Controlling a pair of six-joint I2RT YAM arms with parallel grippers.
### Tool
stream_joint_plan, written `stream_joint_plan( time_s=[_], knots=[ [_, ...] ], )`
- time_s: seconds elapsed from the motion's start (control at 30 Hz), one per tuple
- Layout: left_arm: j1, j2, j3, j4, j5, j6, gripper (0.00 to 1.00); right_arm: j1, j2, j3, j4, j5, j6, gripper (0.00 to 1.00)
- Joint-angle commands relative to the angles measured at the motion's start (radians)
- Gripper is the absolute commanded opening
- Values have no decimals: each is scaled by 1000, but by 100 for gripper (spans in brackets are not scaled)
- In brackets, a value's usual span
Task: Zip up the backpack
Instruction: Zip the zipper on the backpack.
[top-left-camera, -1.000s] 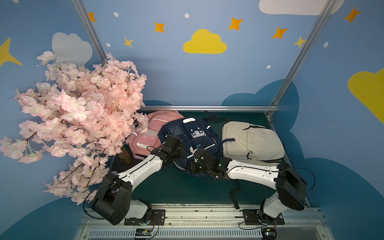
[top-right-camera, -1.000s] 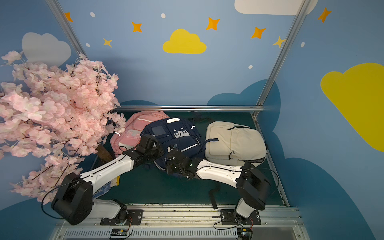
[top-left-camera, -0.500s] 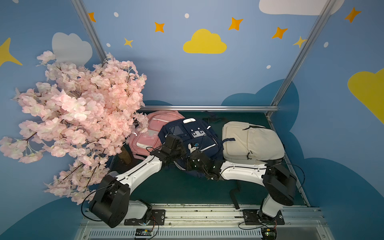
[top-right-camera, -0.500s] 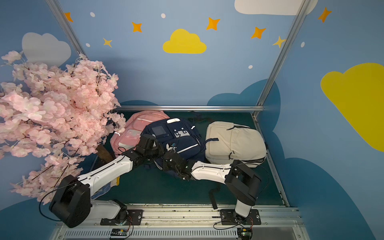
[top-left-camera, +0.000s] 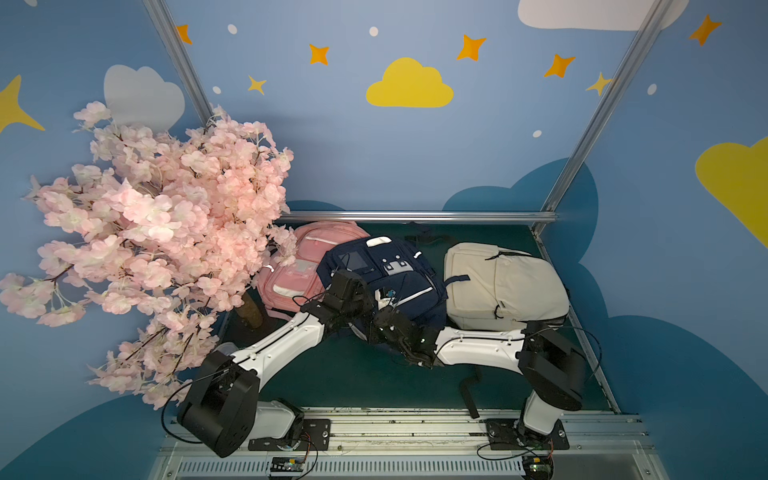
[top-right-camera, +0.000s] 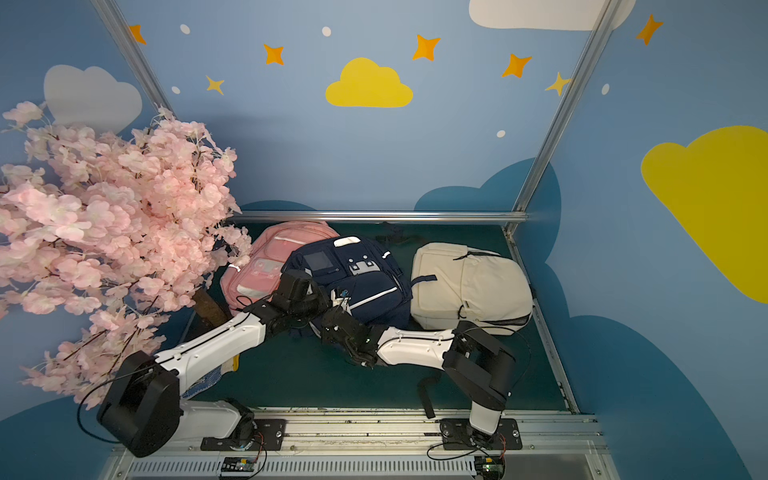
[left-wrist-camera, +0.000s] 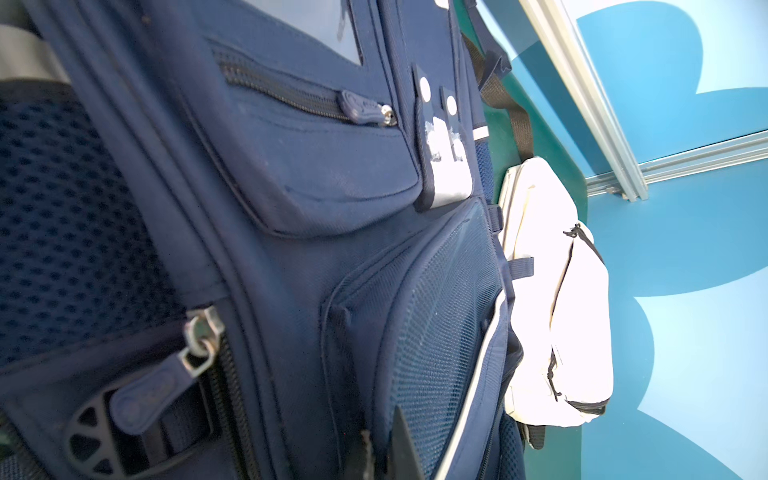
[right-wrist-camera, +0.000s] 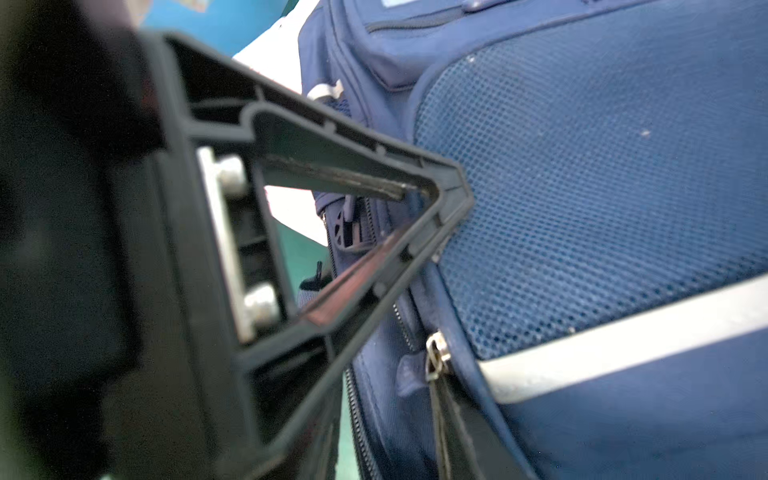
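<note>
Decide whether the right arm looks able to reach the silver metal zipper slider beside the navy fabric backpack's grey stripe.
Probably yes: the right pincer sits at the navy fabric backpack, jaws apart beside that silver metal zipper slider, nothing between them.

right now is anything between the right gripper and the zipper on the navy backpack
Nothing visible does. In the right wrist view the right gripper has its tips right at the zipper slider on the navy backpack. The shut left gripper presses the mesh pocket close beside, not between them.
</note>
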Motion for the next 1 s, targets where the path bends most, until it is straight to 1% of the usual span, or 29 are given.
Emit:
stream_joint_plan(
  time_s=[0.0,0.3,0.37,0.43,0.6,0.77,0.9,0.97],
  knots=[
    [-13,-59,1,30,41,-5,3,-31,39,-15,-42,142,26,35],
    [-19,-91,-8,26,17,-19,3,-43,39,-6,-84,213,46,17],
    [-19,-88,-1,13,4,-12,3,-38,16,-23,-94,214,41,13],
    [-16,-77,10,1,-8,3,3,-22,-9,-35,-112,223,17,11],
    [10,-48,23,2,-10,24,3,6,-58,-50,-187,193,3,4],
    [44,-24,43,-3,-12,50,3,12,-103,-41,-327,175,22,0],
    [71,-17,53,-3,-3,66,3,11,-105,-1,-508,153,89,0],
    [79,-15,56,-3,-2,68,3,7,-101,16,-579,133,102,0]
  ],
)
